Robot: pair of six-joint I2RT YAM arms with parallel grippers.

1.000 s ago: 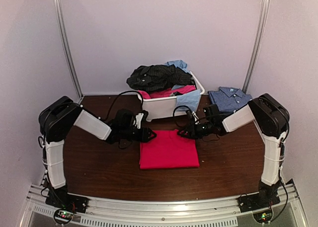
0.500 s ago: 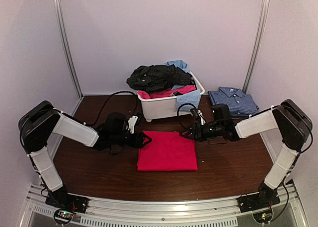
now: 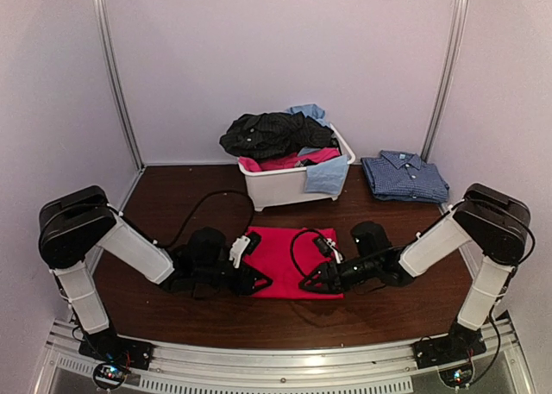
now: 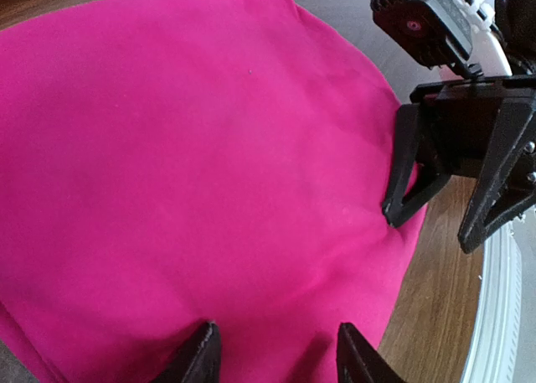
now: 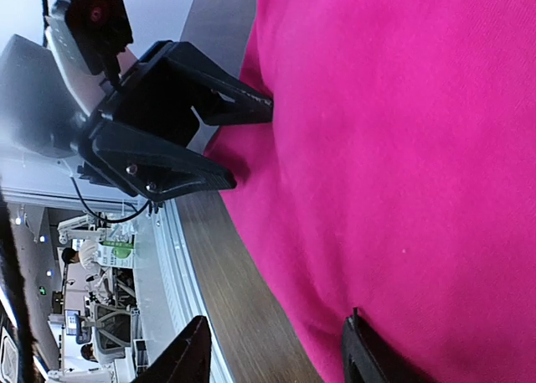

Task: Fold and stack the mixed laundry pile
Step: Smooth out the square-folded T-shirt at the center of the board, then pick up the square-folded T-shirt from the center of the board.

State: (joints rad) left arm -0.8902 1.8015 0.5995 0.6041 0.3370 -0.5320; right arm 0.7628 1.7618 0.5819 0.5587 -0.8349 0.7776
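A bright pink-red garment [image 3: 285,256] lies folded flat on the brown table [image 3: 172,204]. It fills most of the left wrist view [image 4: 193,165] and about half of the right wrist view [image 5: 419,148]. My left gripper [image 3: 260,283] is open at its near left corner, both fingertips low over the cloth. My right gripper [image 3: 306,284] is open at the near edge, facing the left one, with one fingertip [image 5: 368,358] on the cloth and the other over bare wood. The rest of the laundry pile, black pinstriped [image 3: 272,134], pink-red and light blue [image 3: 328,174], sits in the white tub [image 3: 285,189].
A blue checked shirt [image 3: 405,176] lies folded at the back right of the table. The tub stands at the back centre. A metal rail [image 3: 276,359] runs along the near table edge, on the near side of both grippers.
Both grippers have moved from the far corners of the pink garment down its sides to its near edge, and now face each other closely. The garment lies about where it was.
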